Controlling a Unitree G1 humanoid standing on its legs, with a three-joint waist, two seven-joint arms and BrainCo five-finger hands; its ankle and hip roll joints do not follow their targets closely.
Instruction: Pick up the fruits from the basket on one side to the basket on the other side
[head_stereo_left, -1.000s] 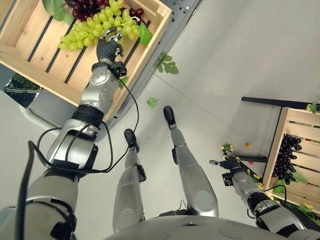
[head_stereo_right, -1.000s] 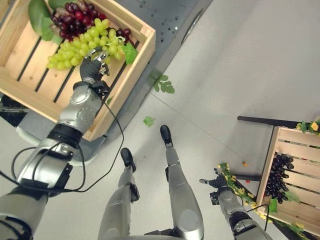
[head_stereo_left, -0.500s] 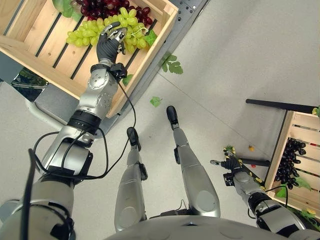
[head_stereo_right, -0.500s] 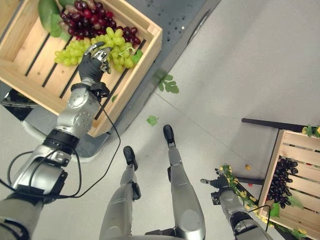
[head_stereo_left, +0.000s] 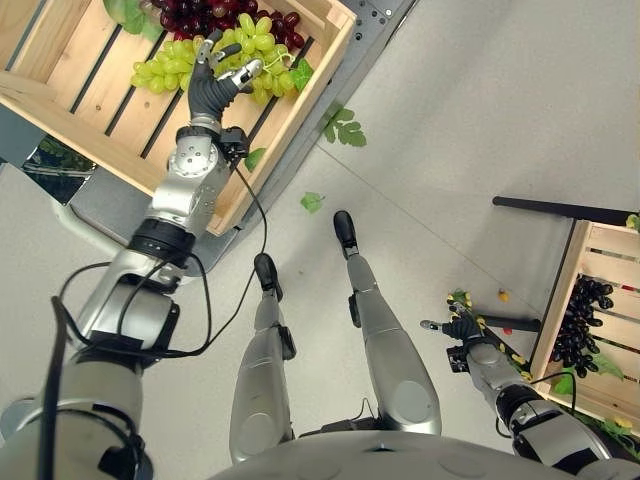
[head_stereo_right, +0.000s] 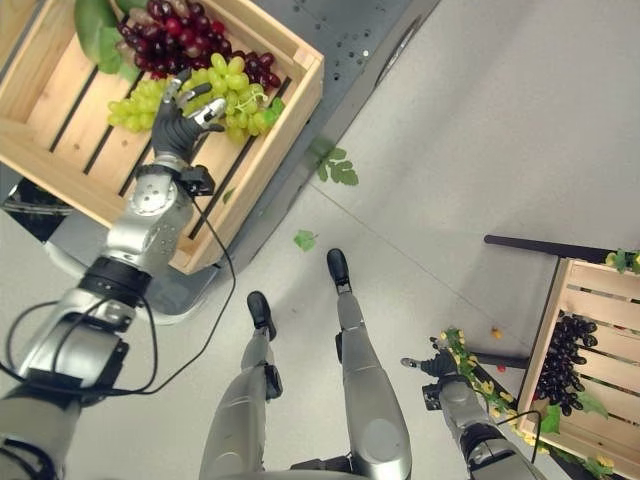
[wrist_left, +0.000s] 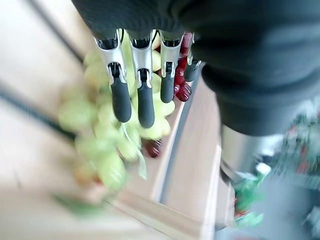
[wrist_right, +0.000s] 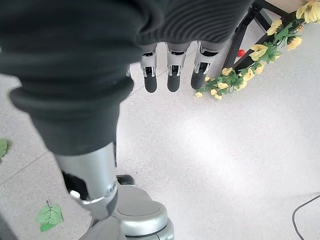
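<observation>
Green grapes (head_stereo_left: 205, 62), a loose knobbly bunch, lie in the slatted wooden crate (head_stereo_left: 95, 90) beside dark red grapes (head_stereo_right: 175, 35). Left hand (head_stereo_left: 212, 85) hovers spread above them, empty; likely soft, best scooped underneath. Right hand (wrist_right: 170, 70) hangs relaxed.

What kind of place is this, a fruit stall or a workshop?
Probably an indoor test room dressed up as a fruit stall. Two slatted wooden crates, one with green grapes and red grapes, the other with black grapes, stand raised above a plain grey speckled floor with loose leaves scattered on it.
</observation>
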